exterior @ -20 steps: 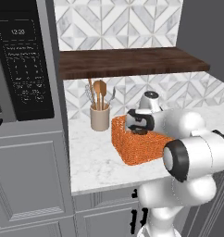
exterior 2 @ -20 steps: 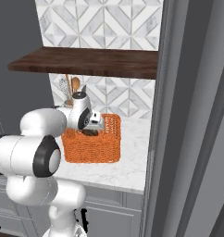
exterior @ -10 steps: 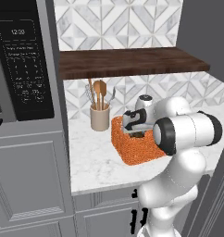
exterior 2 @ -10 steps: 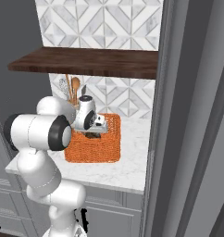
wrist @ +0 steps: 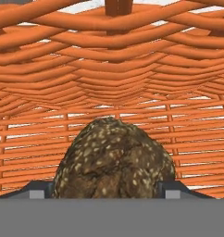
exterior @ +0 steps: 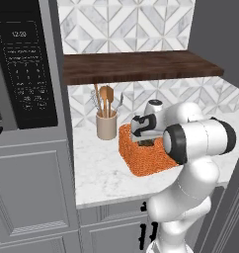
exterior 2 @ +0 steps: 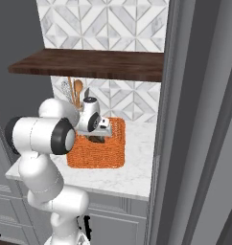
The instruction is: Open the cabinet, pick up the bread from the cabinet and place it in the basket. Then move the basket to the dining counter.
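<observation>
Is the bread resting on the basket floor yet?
Cannot tell: in the hand view the bread sits inside the basket, but its underside is hidden.

Robot arm (exterior: 190,163): glossy white rounded shell segments, bulbous at the bends, with black ring bands at the joints; white hand housing with a dark grey panel carrying the end effector (exterior: 145,141), whose two small finger tips (wrist: 37,190) are dark grey and squared.

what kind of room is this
Most likely a kitchen: a black microwave set in grey cabinetry, a crock of cooking utensils on a marble worktop, and a patterned tile backsplash.
</observation>
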